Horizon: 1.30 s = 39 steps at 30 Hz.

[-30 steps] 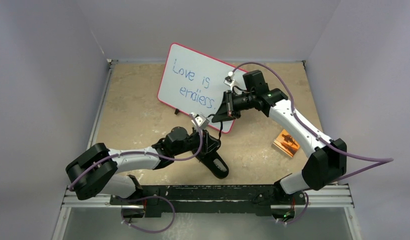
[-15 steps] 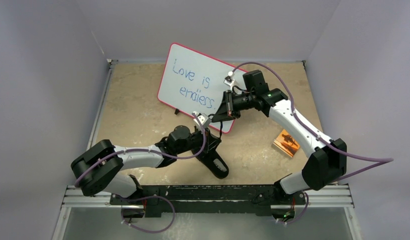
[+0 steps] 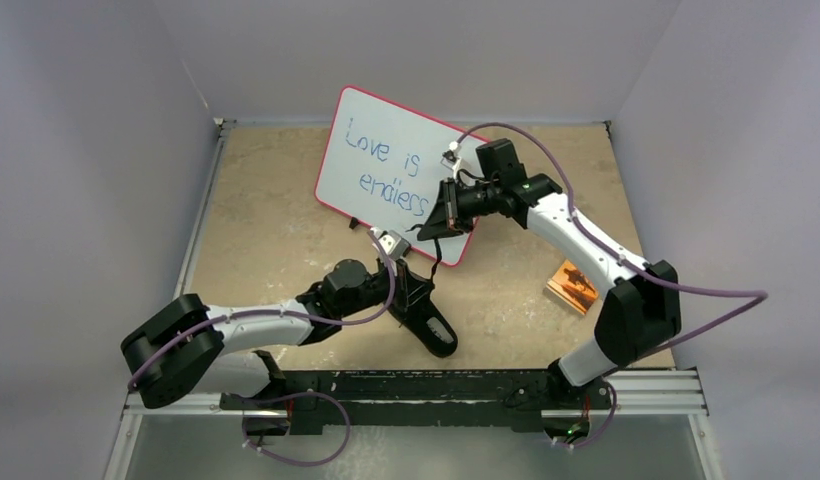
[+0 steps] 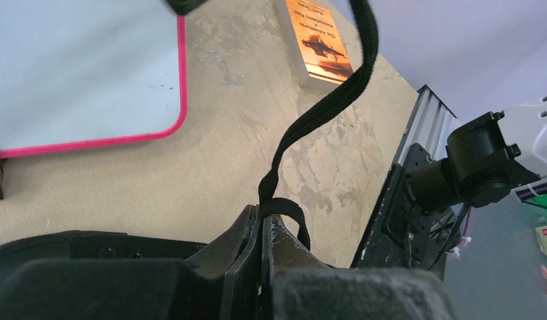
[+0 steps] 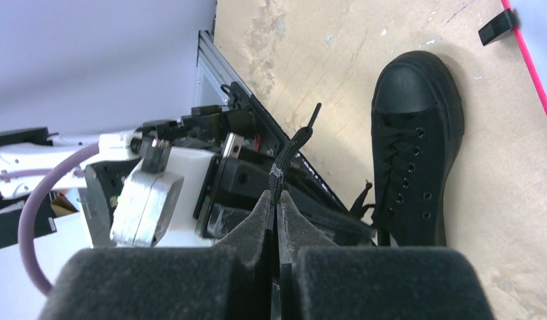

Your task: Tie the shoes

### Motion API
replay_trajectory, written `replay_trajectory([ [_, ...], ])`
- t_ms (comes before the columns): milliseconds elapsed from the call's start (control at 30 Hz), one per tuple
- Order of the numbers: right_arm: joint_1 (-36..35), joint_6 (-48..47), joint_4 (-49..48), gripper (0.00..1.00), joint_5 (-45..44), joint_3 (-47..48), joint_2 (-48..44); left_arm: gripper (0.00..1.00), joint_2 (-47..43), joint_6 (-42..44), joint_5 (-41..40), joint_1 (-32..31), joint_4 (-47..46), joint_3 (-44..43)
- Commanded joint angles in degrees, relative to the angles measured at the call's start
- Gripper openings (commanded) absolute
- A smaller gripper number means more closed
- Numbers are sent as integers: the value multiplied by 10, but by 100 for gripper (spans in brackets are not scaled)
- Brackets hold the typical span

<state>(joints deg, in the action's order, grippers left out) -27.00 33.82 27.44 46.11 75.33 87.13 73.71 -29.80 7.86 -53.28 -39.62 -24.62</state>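
Observation:
A small black sneaker [image 3: 432,327] lies on the table near the front edge, heel toward the near edge. It also shows in the right wrist view [image 5: 414,153]. My left gripper [image 3: 411,290] is just above the shoe's opening and is shut on a black lace [image 4: 324,107], which loops over its fingertips [image 4: 261,212] and runs upward. My right gripper [image 3: 431,228] is raised over the whiteboard's lower corner. It is shut on the other lace end [image 5: 292,150], which sticks out past its tips [image 5: 276,197].
A pink-rimmed whiteboard [image 3: 386,170] with blue writing stands behind the shoe; it also shows in the left wrist view [image 4: 77,73]. An orange book [image 3: 574,285] lies at the right. The aluminium rail [image 3: 416,400] runs along the near edge.
My right gripper has moved a little left and down with its lace. My left arm has shifted slightly left, now gripping its lace.

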Motion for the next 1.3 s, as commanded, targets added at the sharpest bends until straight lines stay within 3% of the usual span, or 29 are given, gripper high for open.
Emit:
replay_trajectory([
  [0,-21,36,-66,0,-18,33,32,0,-15,-23,-19,-4,-49,11],
  [233,-102,42,-85,0,-47,85,112,0,-54,-1,-32,-8,-45,47],
  [433,-145,-49,46,0,-50,158,223,0,-99,10,-42,-12,-37,88],
  [600,-187,-79,88,1,-64,175,266,0,-108,-2,-49,-19,-57,109],
  [667,-187,-92,131,17,-71,196,269,0,-109,-5,-51,-19,-65,116],
  [767,-179,-117,183,49,-120,249,254,0,-111,-11,-61,-20,-68,121],
  [867,-154,-137,227,68,-147,269,225,0,-112,-20,-67,-20,-81,129],
  [1000,-104,-166,267,79,-163,233,168,0,-119,-48,-76,-20,-108,152],
  [1100,-93,-188,272,84,-230,166,116,0,-125,-58,-77,-19,-115,157],
  [1267,-93,-190,265,85,-277,19,59,0,-135,-89,-110,-19,-132,175],
])
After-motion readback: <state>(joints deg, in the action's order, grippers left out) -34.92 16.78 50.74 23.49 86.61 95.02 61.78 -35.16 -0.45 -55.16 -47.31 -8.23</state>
